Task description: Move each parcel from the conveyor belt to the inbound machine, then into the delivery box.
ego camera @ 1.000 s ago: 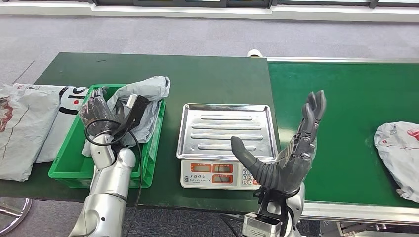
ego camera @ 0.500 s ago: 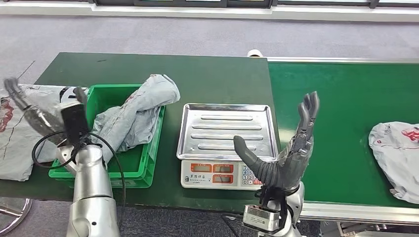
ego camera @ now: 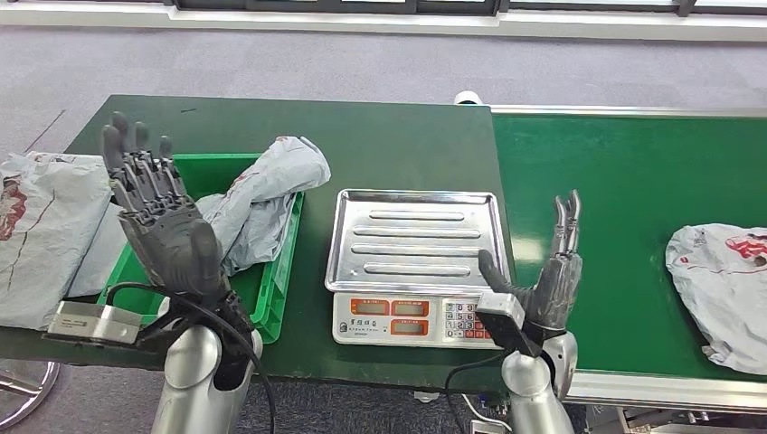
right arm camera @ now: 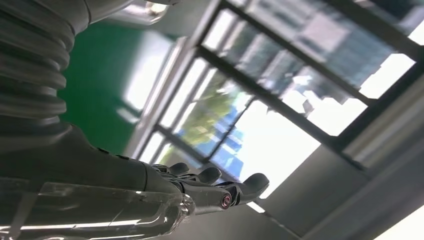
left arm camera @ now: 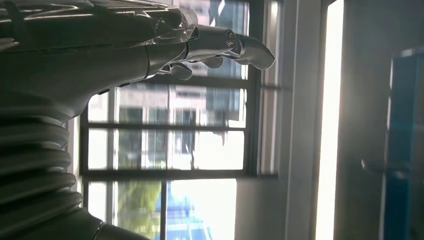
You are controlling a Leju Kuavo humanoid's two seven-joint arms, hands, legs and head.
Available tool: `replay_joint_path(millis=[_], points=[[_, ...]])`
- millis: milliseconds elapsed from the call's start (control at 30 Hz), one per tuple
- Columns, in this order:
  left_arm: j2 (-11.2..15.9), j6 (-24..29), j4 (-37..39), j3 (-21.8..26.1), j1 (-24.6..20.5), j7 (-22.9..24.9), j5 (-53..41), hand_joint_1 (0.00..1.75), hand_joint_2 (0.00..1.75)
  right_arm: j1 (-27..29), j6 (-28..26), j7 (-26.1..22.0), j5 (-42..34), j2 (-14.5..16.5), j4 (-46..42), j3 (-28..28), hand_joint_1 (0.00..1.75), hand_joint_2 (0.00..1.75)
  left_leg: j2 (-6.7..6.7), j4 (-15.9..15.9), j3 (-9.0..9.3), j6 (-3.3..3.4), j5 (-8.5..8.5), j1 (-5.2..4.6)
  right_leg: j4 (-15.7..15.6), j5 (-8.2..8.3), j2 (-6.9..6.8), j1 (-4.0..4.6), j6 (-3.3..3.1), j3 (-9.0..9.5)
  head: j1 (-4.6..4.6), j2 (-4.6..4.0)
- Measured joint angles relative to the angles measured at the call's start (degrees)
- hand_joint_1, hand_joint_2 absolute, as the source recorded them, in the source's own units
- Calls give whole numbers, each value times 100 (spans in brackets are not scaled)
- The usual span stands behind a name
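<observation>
One grey parcel (ego camera: 258, 194) lies draped over the rim of the green delivery box (ego camera: 282, 262), left of centre; the next parcel (ego camera: 719, 289) sits on the conveyor belt (ego camera: 633, 181) at the right edge. My left hand (ego camera: 163, 221) and right hand (ego camera: 547, 280) are both raised, fingers spread, holding nothing. I'd sweep my right hand rightward across bare belt — keeping clear of the scale tray (ego camera: 414, 237) — and close on the parcel's near bulge.
</observation>
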Motion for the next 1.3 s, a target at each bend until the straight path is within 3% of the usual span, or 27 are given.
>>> replay_joint_path(millis=[133,267,433,633,700,767,933,1300], points=[[41,-258,-98,-669,176,2,13,0,175,-407,-4,1105,1415,-347,886,-1059,0,175,-3,2,0,7,1,-7,-2,4,-5,-2,6,1,0,1],[116,-62,-131,-1251,314,2,8,0,175,-794,-9,1854,2395,-793,1691,-2100,0,175,-9,3,-2,16,0,-12,-2,6,-14,-14,13,3,2,2],[173,77,-119,-1606,522,6,190,0,175,-1147,-9,2954,3541,-1337,2391,-3113,0,175,-10,3,-4,23,-5,-16,-2,-1,-15,-18,23,2,2,1],[172,-462,-86,-1554,748,8,302,0,175,-1314,-11,4681,4187,-2056,3068,-3567,0,175,-14,2,-56,37,-15,-16,-2,-9,-25,-19,32,6,2,1],[173,-430,-75,-1517,791,8,240,0,175,-1353,-10,4996,4217,-2249,3316,-3569,0,175,-12,1,-58,40,-18,-16,-2,-11,-24,-18,34,6,2,1],[180,-76,-50,-1497,819,8,40,0,175,-1424,-9,5320,4233,-2423,3640,-3548,0,175,-13,2,-58,42,-19,-17,-2,-12,-25,-18,36,6,2,1],[212,914,102,-1496,877,10,-304,0,175,-1646,-9,5732,4234,-2747,4408,-3424,0,175,-14,2,-56,42,-18,-19,-2,-14,-26,-16,39,6,2,2],[240,1073,265,-1513,896,10,-234,0,175,-1752,-11,5544,4234,-2922,4899,-3413,0,175,-16,2,-56,44,-19,-24,-2,-17,-26,-14,44,5,2,1]])
